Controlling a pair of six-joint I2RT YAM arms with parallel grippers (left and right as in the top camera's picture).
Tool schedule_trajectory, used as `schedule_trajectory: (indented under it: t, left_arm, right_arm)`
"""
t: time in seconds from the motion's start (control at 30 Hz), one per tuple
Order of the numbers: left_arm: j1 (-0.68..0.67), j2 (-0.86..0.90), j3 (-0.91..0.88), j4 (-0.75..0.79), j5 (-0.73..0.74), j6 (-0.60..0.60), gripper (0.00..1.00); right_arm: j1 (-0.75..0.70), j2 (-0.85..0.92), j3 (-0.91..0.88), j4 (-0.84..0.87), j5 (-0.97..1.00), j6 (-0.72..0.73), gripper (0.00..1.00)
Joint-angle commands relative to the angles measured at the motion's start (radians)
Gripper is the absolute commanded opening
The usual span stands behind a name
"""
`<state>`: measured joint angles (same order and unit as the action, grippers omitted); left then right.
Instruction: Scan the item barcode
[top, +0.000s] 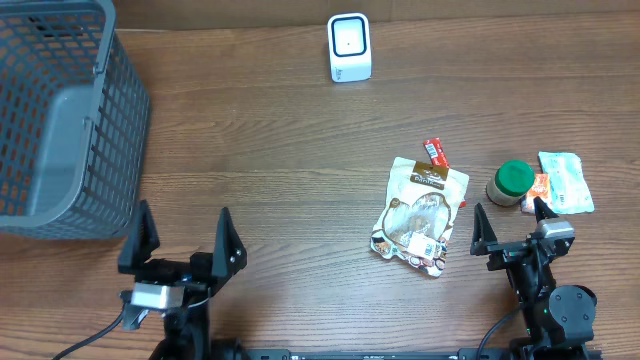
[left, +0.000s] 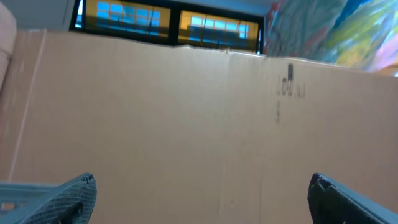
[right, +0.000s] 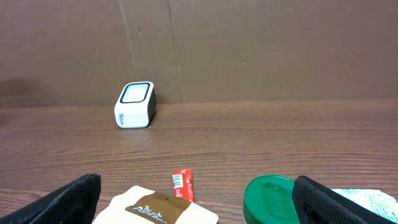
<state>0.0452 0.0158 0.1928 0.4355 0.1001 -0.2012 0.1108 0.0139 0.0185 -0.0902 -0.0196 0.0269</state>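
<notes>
While both arms sit at the near edge, the left gripper and right gripper each have their jaws spread wide, nothing in them. The pouch lies flat on the table near the right gripper, with a jar beside it. The scanner stands well apart at the far side.

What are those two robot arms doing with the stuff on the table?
Nothing is held yet. The left gripper and right gripper both sit open at the near edge of the table. A snack pouch, a red sachet, a green-lidded jar and a green-and-white packet lie near the right gripper. The white barcode scanner stands at the far edge, nothing in front of it.
</notes>
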Motion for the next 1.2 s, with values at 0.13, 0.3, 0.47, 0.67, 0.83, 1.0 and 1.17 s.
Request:
schedule_trajectory:
  t: [0.13, 0.3, 0.47, 0.67, 0.83, 1.0, 1.17]
  left_arm:
    - [0.004, -0.012, -0.139, 0.013, -0.007, -0.005, 1.0]
    - [0.007, -0.012, -0.188, -0.041, -0.019, -0.005, 1.0]
    - [0.007, -0.012, -0.188, -0.233, -0.052, -0.005, 1.0]
    - [0.007, -0.012, -0.188, -0.446, -0.08, 0.054, 1.0]
    - [0.006, -0.012, -0.188, -0.513, -0.074, 0.169, 1.0]
    - [0.006, -0.012, -0.188, -0.512, -0.075, 0.18, 1.0]
    - [0.006, -0.012, -0.188, -0.511, -0.075, 0.18, 1.0]
  right_arm:
    - [-0.006, -0.011, -0.01, 0.006, -0.001, -0.002, 1.0]
    - [-0.006, -0.011, -0.01, 0.006, -0.001, -0.002, 1.0]
    - [-0.006, -0.011, -0.01, 0.006, -0.001, -0.002, 1.0]
    - [-0.006, -0.011, -0.01, 0.006, -0.001, -0.002, 1.0]
    - [-0.006, -0.011, -0.01, 0.006, -0.001, -0.002, 1.0]
    - [-0.006, -0.011, -0.01, 0.006, -0.001, -0.002, 1.0]
    - [-0.006, -0.011, -0.01, 0.006, -0.001, -0.002, 1.0]
